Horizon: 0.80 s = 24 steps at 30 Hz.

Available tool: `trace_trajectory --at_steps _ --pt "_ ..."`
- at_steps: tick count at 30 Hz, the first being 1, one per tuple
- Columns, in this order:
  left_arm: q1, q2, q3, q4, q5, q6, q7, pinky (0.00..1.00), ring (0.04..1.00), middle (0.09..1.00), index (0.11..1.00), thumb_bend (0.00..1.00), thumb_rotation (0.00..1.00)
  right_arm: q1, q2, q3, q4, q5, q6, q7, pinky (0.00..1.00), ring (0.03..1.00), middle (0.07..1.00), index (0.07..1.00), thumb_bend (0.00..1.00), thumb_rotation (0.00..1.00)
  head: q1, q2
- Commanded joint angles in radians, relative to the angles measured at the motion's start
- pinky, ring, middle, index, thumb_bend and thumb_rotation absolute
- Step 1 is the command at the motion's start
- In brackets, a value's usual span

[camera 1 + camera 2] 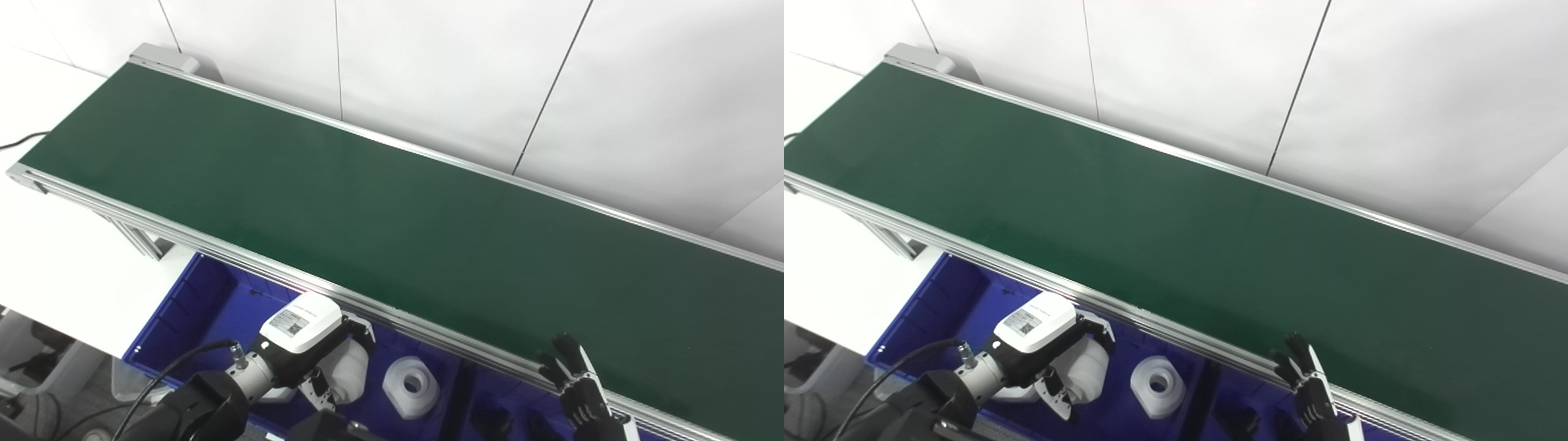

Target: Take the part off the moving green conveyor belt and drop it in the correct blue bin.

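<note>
The green conveyor belt (pixel 392 208) runs from upper left to lower right with no part on its surface. Below its near rail, my left hand (pixel 306 346) hangs over the left blue bin (pixel 196 300), fingers closed around a white round part (pixel 350 367). A second white part with a centre hole (pixel 410 381) lies on the bin floor just to its right. My right hand (pixel 572 375) stands at the belt's near rail, fingers spread upward, holding nothing.
A divider separates the left bin from a right blue bin (pixel 490 383) that holds dark parts (pixel 493 422). A white table (pixel 55 257) lies left of the bins. The white wall (pixel 490 73) runs behind the belt.
</note>
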Motion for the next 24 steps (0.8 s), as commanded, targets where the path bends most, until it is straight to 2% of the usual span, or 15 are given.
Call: trace_trajectory --at_steps 1,2,3,4,5,6,7,9,13,20,22,24 --pt "-0.003 0.01 0.001 -0.032 0.03 0.002 0.028 0.52 0.587 0.634 0.576 0.68 0.07 0.003 0.005 -0.005 -0.03 0.003 -0.019 0.013 0.86 0.874 0.947 0.947 0.9 0.89 0.0 -0.001" --pt "0.001 0.011 0.002 -0.043 0.045 0.012 0.017 0.54 0.618 0.658 0.619 0.77 0.09 0.004 0.005 -0.006 -0.031 0.004 -0.017 0.013 0.86 0.874 0.947 0.947 0.89 0.89 0.001 0.0" --pt "0.004 0.011 0.003 -0.052 0.055 0.019 0.007 0.65 0.712 0.743 0.726 0.91 0.3 0.005 0.005 -0.006 -0.033 0.005 -0.015 0.013 0.86 0.872 0.946 0.947 0.9 0.89 0.002 0.0" --pt "0.008 0.011 0.004 -0.059 0.066 0.027 0.0 0.69 0.744 0.772 0.762 0.95 0.37 0.006 0.005 -0.007 -0.035 0.006 -0.013 0.013 0.86 0.871 0.946 0.947 0.9 0.89 0.005 0.001" --pt "0.012 0.012 0.004 -0.067 0.072 0.033 -0.009 0.8 0.834 0.845 0.838 0.99 0.54 0.007 0.005 -0.007 -0.037 0.006 -0.012 0.013 0.86 0.871 0.944 0.948 0.9 0.89 0.005 0.001" --pt "0.014 0.014 0.003 -0.073 0.079 0.036 -0.017 0.87 0.887 0.89 0.881 1.0 0.63 0.007 0.005 -0.007 -0.037 0.006 -0.011 0.014 0.86 0.872 0.943 0.949 0.9 0.89 0.006 0.002" --pt "0.016 0.017 0.002 -0.078 0.084 0.037 -0.024 0.88 0.898 0.899 0.889 1.0 0.64 0.007 0.005 -0.006 -0.038 0.007 -0.009 0.015 0.86 0.872 0.943 0.949 0.9 0.89 0.006 0.003" --pt "0.018 0.025 0.001 -0.083 0.085 0.032 -0.032 0.97 0.955 0.962 0.947 1.0 0.73 0.008 0.006 -0.005 -0.04 0.008 -0.003 0.016 0.86 0.874 0.944 0.95 0.91 0.89 0.002 0.003" --pt "0.019 0.035 -0.001 -0.078 0.073 0.016 -0.022 1.0 0.982 0.999 0.998 1.0 0.78 0.007 0.008 -0.007 -0.038 0.009 -0.005 0.021 0.86 0.875 0.945 0.952 0.9 0.88 -0.001 0.002" --pt "0.016 0.042 -0.008 -0.077 0.043 -0.004 -0.014 0.98 0.973 0.994 1.0 1.0 0.79 0.006 0.01 -0.012 -0.036 0.01 -0.006 0.025 0.86 0.872 0.944 0.95 0.9 0.88 -0.004 0.001" --pt "0.017 0.037 -0.004 -0.072 -0.001 -0.038 0.024 0.95 0.952 0.975 0.989 1.0 0.79 0.007 0.009 -0.014 -0.037 0.009 -0.007 0.026 0.86 0.872 0.946 0.95 0.9 0.89 -0.008 0.003" --pt "0.018 0.026 0.002 -0.066 -0.088 -0.116 0.098 0.92 0.934 0.953 0.972 1.0 0.77 0.006 0.008 -0.015 -0.037 0.002 -0.009 0.026 0.86 0.872 0.948 0.952 0.9 0.89 -0.017 0.005"
